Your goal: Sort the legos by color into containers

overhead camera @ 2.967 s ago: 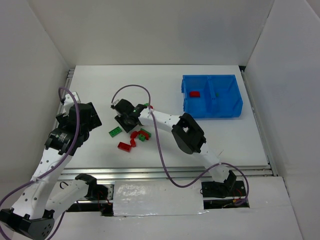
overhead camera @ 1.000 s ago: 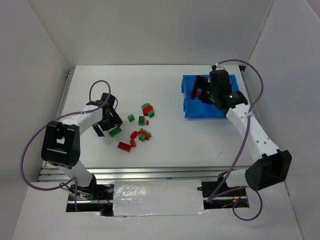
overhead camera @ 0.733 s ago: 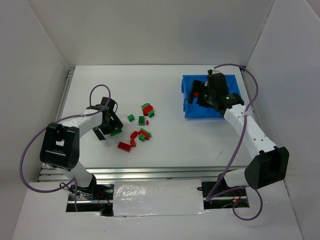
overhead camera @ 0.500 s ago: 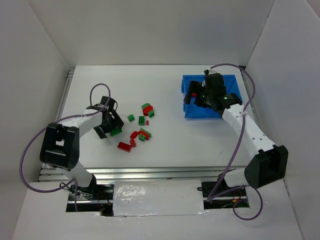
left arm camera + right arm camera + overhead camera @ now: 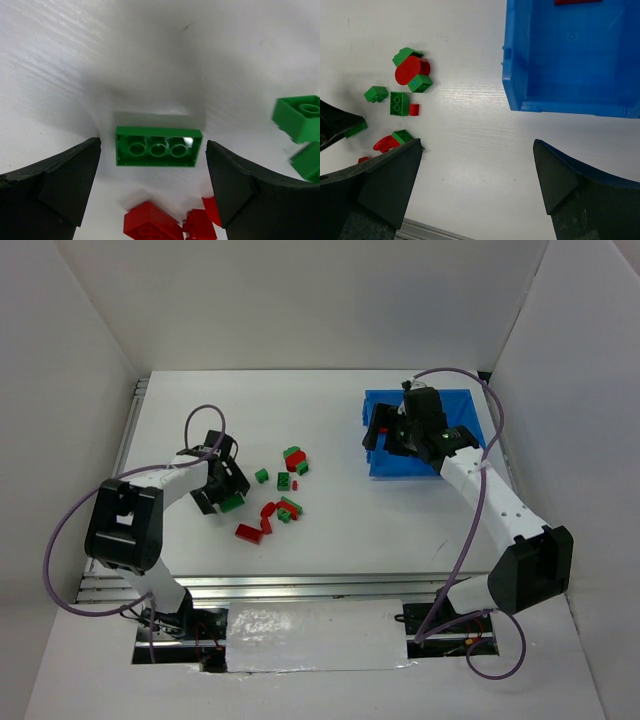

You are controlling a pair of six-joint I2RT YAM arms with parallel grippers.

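The left tool [image 5: 226,496], wide apart, straddles a green lego [image 5: 158,146] at the left fringe of the legos [image 5: 283,490] mid-way across the bench [image 5: 330,400], poised to pinch it, while the right tool [image 5: 477,145], apart and empty, hovers at the blue containers [image 5: 517,95] far right.

From above, the right arm [image 5: 480,485] hides part of the blue bin [image 5: 400,468] from us. The right wrist view cuts off its red brick [image 5: 575,1]. The left wrist view cuts off red bricks [image 5: 150,227] and green bricks [image 5: 300,117].
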